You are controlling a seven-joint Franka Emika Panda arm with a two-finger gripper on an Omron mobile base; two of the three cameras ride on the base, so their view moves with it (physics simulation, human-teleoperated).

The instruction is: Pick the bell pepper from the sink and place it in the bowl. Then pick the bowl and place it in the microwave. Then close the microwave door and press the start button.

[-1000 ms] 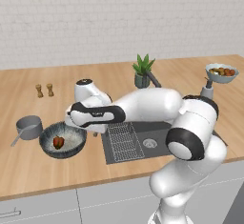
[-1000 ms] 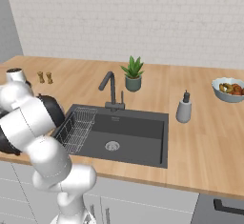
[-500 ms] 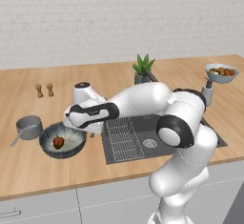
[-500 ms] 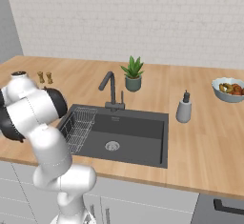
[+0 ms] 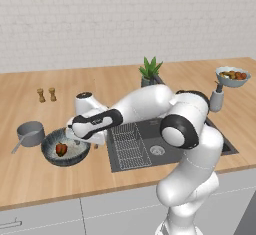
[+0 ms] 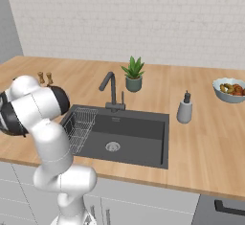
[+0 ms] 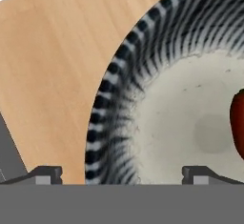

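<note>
Now, from the left base view, the arm reaches leftward and low across the wooden counter [image 5: 125,84], its hand ending over the right rim of the bowl [image 5: 50,155]. The bowl sits on the counter left of the sink [image 5: 220,144], and the bell pepper [image 5: 61,149] lies inside it, toward the left of its pale floor. The gripper [image 5: 84,140] is hard to make out here, tucked under the hand at the bowl's edge. A grey handled pot [image 5: 30,131] stands just left of the bowl, two small shakers [image 5: 45,94] stand farther back, a potted plant [image 5: 149,72] sits at the far side of the sink, and a pale fruit bowl [image 5: 232,77] is at the far right. A wire rack [image 5: 127,146] lies in the left part of the basin.

From the right base view, the arm's white links fill the near left. The sink [image 6: 143,135] shows its round drain [image 6: 112,146], the wire rack [image 6: 79,128] at its left end and the dark faucet [image 6: 111,89] behind. A soap dispenser [image 6: 184,109] stands right of the basin, the plant [image 6: 133,74] behind it, the fruit bowl [image 6: 228,90] far right.

In the hand view, the gripper [image 7: 122,173] has its fingertips [image 7: 45,174] spread wide with nothing between them, straddling the bowl's [image 7: 143,75] striped wall. The bell pepper [image 7: 238,123] shows as a dark red edge at the right, on the speckled inside.
</note>
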